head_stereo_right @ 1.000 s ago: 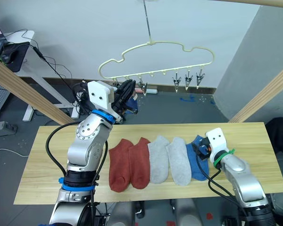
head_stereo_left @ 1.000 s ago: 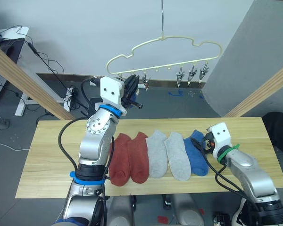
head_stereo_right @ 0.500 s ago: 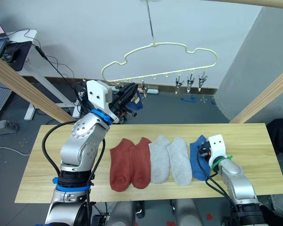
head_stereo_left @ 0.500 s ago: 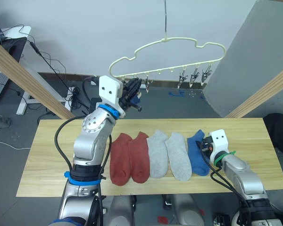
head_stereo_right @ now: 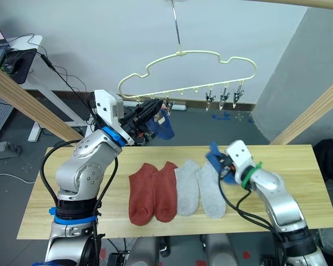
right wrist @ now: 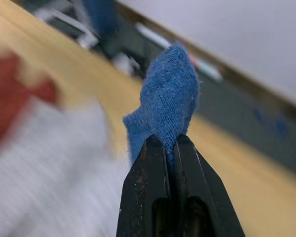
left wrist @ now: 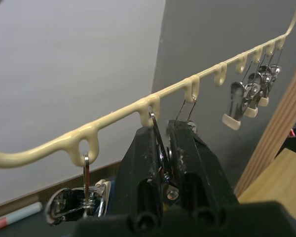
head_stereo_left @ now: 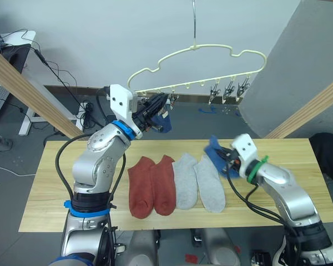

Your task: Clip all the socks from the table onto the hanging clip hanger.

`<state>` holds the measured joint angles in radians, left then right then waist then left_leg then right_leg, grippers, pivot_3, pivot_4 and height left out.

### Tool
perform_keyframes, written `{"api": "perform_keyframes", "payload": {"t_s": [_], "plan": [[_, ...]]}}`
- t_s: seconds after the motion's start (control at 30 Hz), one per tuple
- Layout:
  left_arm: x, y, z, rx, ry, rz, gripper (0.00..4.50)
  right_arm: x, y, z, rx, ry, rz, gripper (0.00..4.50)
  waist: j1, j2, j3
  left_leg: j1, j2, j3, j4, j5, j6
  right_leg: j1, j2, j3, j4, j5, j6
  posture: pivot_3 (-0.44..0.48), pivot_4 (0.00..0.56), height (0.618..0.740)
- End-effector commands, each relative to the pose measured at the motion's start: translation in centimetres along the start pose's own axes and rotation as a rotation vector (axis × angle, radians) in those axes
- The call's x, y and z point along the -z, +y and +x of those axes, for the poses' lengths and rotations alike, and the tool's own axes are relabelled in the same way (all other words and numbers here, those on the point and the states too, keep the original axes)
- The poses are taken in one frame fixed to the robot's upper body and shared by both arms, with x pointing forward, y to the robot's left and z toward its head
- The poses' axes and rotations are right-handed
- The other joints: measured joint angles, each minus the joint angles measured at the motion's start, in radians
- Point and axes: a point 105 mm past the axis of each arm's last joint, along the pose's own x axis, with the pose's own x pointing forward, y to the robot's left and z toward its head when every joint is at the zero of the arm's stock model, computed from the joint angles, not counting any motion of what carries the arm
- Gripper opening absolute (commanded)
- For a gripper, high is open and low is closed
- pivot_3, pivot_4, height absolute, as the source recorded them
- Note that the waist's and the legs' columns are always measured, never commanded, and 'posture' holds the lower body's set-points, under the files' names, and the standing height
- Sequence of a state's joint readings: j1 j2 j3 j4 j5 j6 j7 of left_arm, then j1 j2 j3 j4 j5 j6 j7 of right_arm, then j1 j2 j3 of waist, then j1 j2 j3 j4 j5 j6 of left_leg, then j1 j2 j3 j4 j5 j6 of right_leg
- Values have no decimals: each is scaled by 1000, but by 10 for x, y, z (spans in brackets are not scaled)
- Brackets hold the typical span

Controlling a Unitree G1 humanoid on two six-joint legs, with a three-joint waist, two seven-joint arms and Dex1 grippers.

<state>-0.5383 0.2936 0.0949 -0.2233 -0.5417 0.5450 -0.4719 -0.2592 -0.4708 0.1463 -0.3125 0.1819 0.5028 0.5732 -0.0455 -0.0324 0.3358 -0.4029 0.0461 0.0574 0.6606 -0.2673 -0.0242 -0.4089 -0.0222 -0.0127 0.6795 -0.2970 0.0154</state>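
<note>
Up at eleven o'clock, my left gripper [left wrist: 166, 148] pinches a clip [left wrist: 160, 148] on the hanger [head_stereo_left: 197, 49], beside a hung blue sock [head_stereo_right: 165, 127]. My right gripper [right wrist: 168, 148] is clenched on the second blue sock [right wrist: 167, 101], lifted off the table [head_stereo_left: 50, 183] at three o'clock for clipping; four socks [head_stereo_left: 175, 183] wait.

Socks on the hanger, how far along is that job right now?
One blue sock already hangs from the clip hanger, with the left gripper at its clip. The right gripper has its jaws shut on the second blue sock, lifted off the table. Two red socks and two grey socks remain.
</note>
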Motion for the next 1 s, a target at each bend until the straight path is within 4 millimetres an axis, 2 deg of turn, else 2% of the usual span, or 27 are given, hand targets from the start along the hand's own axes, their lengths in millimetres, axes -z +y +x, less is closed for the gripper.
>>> {"api": "perform_keyframes", "payload": {"t_s": [0.03,0.2,0.43,1.0], "plan": [[-21,-12,0,55,-59,22,37,-25,32,14,-157,-71,-13,0,4,0,0,0,0,0,0,0,0,0,0,0,0,1,-1,-85,336,740],[-22,-17,1,72,-52,16,37,-44,50,41,-211,-128,60,0,11,0,0,-2,0,0,1,0,0,0,-1,0,-2,1,-2,-79,324,740],[-20,-21,-1,85,-38,18,37,-66,53,60,-228,-200,82,0,14,0,0,-2,-1,-1,2,0,0,0,-2,-2,-1,1,-2,-72,315,740],[-15,-20,-5,76,-24,16,37,-86,47,63,-186,-304,117,0,13,0,0,-3,0,-2,2,0,0,-1,-2,-3,1,1,-2,-63,308,740]]}}
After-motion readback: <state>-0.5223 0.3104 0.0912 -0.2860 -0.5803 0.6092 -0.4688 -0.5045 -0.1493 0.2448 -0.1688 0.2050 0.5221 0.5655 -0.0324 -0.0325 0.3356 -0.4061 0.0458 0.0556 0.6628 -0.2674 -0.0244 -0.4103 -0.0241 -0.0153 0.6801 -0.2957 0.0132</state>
